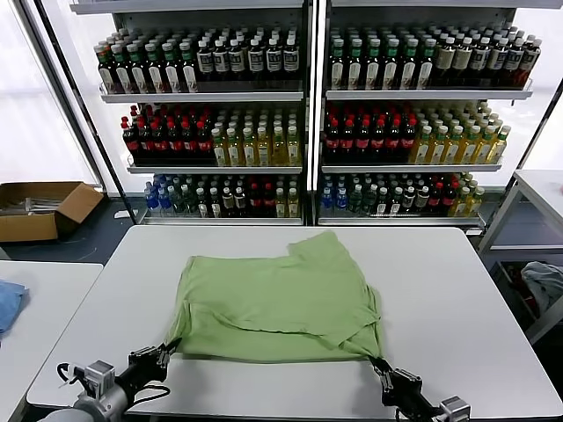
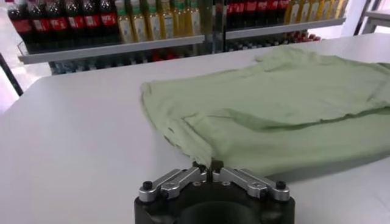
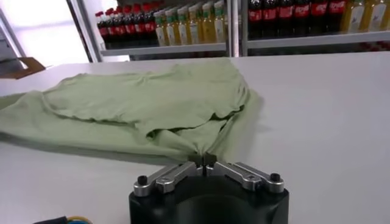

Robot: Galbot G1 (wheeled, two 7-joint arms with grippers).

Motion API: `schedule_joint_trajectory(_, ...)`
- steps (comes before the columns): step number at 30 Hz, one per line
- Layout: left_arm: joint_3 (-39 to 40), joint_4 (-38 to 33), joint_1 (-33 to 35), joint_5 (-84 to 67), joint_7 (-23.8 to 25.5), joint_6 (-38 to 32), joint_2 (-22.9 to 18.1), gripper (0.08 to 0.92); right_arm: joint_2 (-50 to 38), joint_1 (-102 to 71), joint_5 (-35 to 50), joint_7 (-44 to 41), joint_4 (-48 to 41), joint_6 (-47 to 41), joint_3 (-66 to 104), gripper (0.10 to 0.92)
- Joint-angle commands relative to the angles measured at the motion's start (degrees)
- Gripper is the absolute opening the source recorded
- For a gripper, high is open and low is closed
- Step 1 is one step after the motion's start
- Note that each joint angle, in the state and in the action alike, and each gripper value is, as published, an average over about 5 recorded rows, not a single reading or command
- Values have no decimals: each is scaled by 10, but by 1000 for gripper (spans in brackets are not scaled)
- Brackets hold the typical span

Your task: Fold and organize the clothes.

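left gripper point(image 2: 208, 167): closed, pinching near hem of shirt point(image 2: 286, 103) | shirt: light green, partly folded, lying flat on white table point(image 2: 73, 140) | behind: shelf point(image 2: 116, 47) with bottles point(image 2: 91, 18), red and yellow

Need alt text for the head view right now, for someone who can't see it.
A green shirt lies partly folded on a white table, its two near corners pinched by the left tool and right tool. Shelves of bottles stand behind.

Bare table point(image 1: 457, 290) flanks shirt point(image 1: 277, 299) (both sides).
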Motion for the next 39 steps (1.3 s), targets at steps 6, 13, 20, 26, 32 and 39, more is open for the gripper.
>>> schedule_joint_trajectory(6,-38,-61,64,35,-6,10,-16,201,-2,-55,14,-32,48,14,57,293)
schedule_joint_trajectory(13,-58,-73,54,25,-3,14,-11,409,-26,34,100,-42,31,9,85,501)
schedule_joint_trajectory(20,-65,-46,-14,-11,8,20,36,608,-88,233,137,-46,-39,-73,50,700)
schedule_joint_trajectory(26,-48,32,-85,-61,21,19,110,775,-128,386,151,-57,-121,-138,-6,816)
schedule_joint_trajectory(32,-21,124,-180,-120,30,19,190,821,-139,525,126,-90,-222,-151,-98,822)
schedule_joint_trajectory(39,27,204,-268,-173,32,22,265,823,-128,608,104,-153,-339,-151,-163,823)
